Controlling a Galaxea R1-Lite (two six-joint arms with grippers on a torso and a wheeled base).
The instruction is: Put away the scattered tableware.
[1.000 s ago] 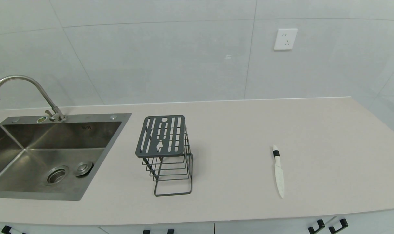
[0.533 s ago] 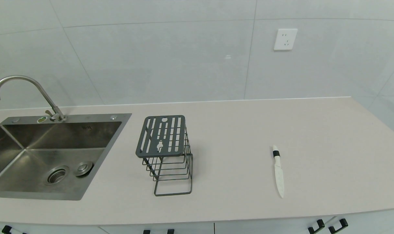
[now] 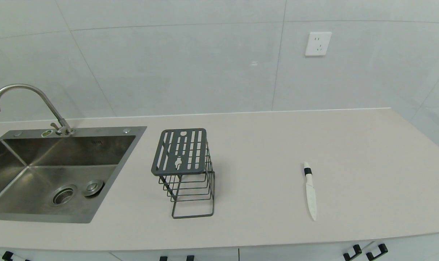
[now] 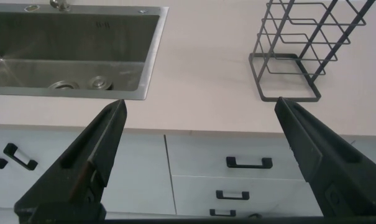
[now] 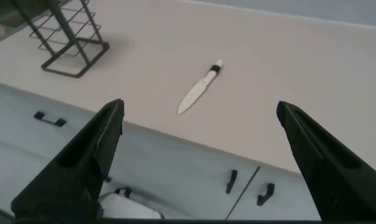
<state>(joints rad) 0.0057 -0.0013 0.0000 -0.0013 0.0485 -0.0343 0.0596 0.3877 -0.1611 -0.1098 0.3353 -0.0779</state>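
A white knife with a black band on its handle lies flat on the beige counter, right of centre, tip toward the front edge; the right wrist view has the knife too. A dark wire rack with a slotted top stands mid-counter, and its base appears in the left wrist view. My left gripper hangs open in front of the counter, before the cabinet fronts. My right gripper is open as well, below and short of the knife, with nothing between its fingers.
A steel sink with a curved faucet is set into the counter at the left. Cabinet drawers with black handles run below the front edge. A tiled wall with a socket closes the back.
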